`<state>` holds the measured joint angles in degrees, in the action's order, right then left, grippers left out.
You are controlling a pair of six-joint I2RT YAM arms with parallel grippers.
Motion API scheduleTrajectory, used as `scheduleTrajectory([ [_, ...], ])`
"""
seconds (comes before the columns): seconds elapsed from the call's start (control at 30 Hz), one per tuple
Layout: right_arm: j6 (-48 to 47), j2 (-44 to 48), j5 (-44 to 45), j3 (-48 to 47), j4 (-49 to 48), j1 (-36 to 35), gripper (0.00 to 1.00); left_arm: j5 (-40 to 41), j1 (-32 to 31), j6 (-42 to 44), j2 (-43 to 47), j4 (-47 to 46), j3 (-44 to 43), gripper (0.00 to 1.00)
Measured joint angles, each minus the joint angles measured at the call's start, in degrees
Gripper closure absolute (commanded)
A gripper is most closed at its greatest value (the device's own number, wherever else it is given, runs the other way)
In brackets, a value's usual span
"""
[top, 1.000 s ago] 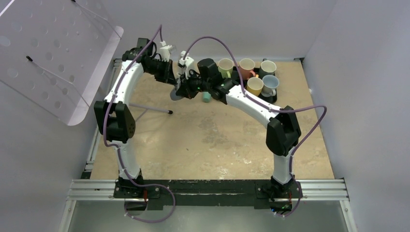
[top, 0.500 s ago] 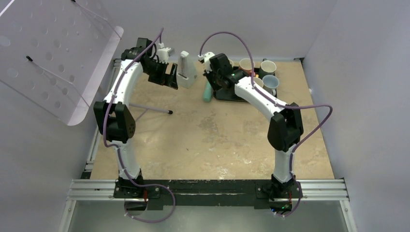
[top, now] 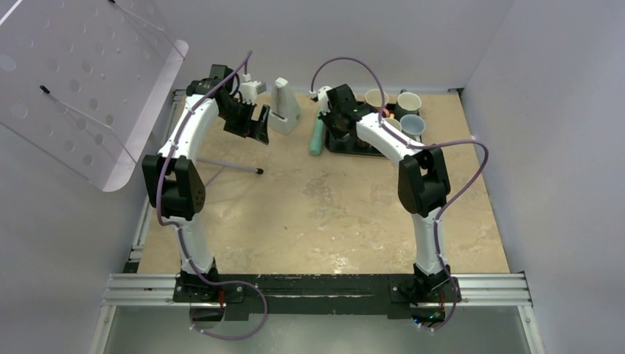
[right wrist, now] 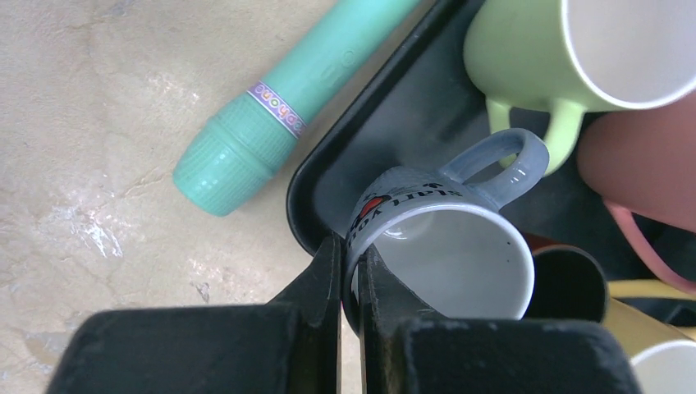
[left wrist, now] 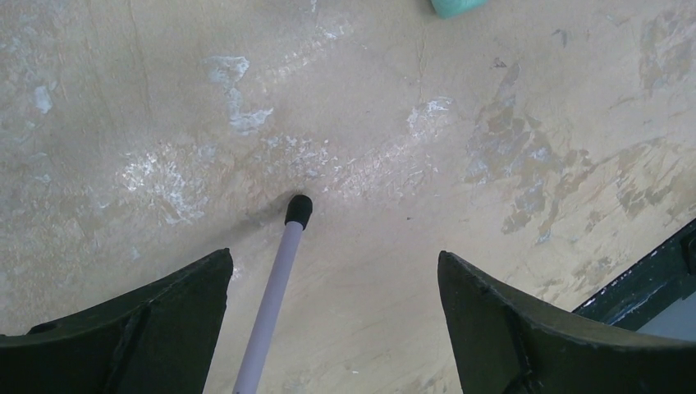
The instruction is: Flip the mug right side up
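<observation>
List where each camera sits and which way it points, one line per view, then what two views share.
Top external: fixed high above and behind, looking down on the table; left arm and right arm show whole.
Left wrist: on the left arm, facing down at the table and a rod; open left hand at bottom.
Right wrist: on the right arm, facing down at the tray corner; right hand pinches the rim of the grey mug.
Shared: teal tube, in top and right wrist views.

Underside of grey mug (right wrist: pixel 443 246) unseen, perhaps on tray (right wrist: pixel 410 115)
</observation>
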<state>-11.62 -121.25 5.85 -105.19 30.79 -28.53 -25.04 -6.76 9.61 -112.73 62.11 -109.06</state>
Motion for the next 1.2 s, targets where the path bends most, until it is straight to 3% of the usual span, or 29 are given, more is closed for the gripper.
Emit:
scheduleTrajectory([
  [0.2, -0.17, -3.87, -2.10, -2.56, -0.87, 0.20, 1.00, -0.07, 0.00, 0.04, 0.90, -0.20, 0.37, 0.02],
  [0.33, -0.20, -5.60, -2.40, -3.56, -1.01, 0.48, 0.85, -0.09, 0.00, 0.04, 1.68, -0.74, 2.08, 0.02],
  [0.5, -0.59, -5.95, -2.38, -3.96, -1.01, 0.76, 0.50, -0.46, 0.00, 0.07, 1.97, -0.79, 3.04, 0.01],
  [0.77, -0.26, -3.23, -2.14, -5.77, 0.42, 0.85, 0.30, -1.05, -0.26, 1.03, 3.78, -1.57, 5.42, 0.00],
  [0.87, 0.24, 3.69, -1.92, -0.96, -1.70, 1.03, 0.27, -0.76, -1.01, 1.11, 5.55, -3.13, 7.96, 0.00],
  [1.03, 3.10, 24.85, -4.11, 16.68, -12.17, 4.68, 0.27, 2.99, -4.37, 0.85, 11.52, -11.61, 16.87, 0.00],
  [1.2, 8.70, 45.11, -4.44, 35.87, -28.22, 16.90, 0.28, 7.91, -7.82, -0.59, 20.76, -24.50, 30.84, 0.00],
])
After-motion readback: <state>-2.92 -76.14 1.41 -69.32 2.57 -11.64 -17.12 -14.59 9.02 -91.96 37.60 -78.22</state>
